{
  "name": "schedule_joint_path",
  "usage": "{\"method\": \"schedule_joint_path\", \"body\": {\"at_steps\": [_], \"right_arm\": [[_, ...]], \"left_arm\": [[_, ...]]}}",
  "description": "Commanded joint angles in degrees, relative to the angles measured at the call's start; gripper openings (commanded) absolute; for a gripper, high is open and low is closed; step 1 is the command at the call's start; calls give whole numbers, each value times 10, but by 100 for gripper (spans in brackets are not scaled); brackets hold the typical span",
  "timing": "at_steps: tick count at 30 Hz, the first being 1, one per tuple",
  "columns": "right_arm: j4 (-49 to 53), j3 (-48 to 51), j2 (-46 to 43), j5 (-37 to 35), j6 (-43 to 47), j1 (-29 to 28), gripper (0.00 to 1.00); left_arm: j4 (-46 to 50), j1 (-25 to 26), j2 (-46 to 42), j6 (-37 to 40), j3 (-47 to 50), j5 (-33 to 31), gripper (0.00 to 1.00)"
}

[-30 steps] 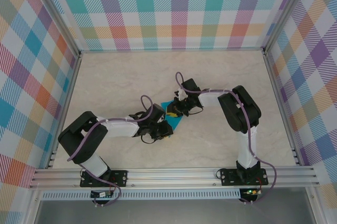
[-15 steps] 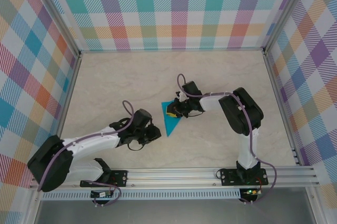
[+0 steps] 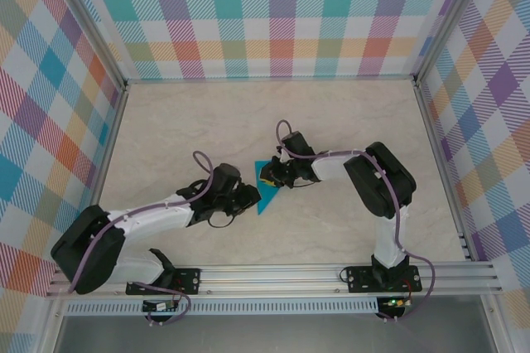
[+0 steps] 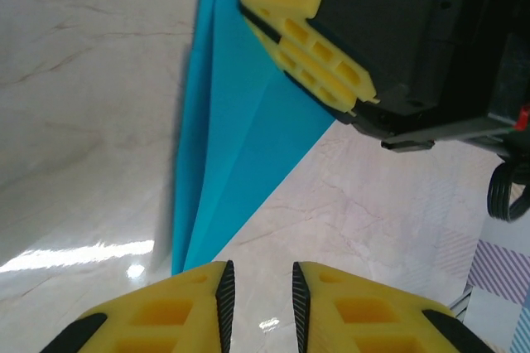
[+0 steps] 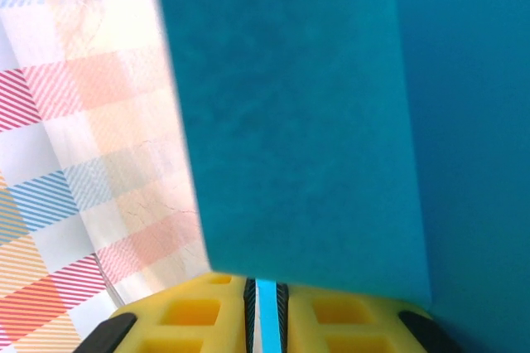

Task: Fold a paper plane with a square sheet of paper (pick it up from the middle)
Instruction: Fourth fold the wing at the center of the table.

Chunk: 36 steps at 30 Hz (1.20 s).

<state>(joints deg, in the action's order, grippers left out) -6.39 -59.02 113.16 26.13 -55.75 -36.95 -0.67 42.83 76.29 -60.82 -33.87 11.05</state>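
Right gripper clamps paper edge, thin teal strip between pads. Left gripper narrow gap, nothing in it, just left of paper's near tip. Paper mid-table, bare room all round, walls well apart. Right wrist view blurry, folds hard to read. Paper: teal pointed triangle, lengthwise creases.

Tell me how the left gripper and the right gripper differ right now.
The right gripper is shut on the folded teal paper; the left gripper holds nothing, its jaws slightly apart. The right gripper sits at the paper's wide end, the left gripper beside its narrow tip. Both are yellow-fingered.
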Motion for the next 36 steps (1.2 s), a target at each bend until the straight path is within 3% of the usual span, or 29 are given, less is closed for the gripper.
{"method": "schedule_joint_path", "body": {"at_steps": [1, 9, 26, 36], "right_arm": [[166, 9, 44, -16, 29, -15, 18], [239, -38, 32, -23, 62, -14, 18], [238, -36, 25, -15, 65, -14, 18], [230, -58, 10, 5, 98, 7, 20]], "left_arm": [[-37, -4, 35, 7, -34, 18, 26], [-51, -2, 86, -5, -45, 23, 23], [-77, 21, 152, -4, -52, 23, 17], [27, 31, 157, 20, -15, -16, 6]]}}
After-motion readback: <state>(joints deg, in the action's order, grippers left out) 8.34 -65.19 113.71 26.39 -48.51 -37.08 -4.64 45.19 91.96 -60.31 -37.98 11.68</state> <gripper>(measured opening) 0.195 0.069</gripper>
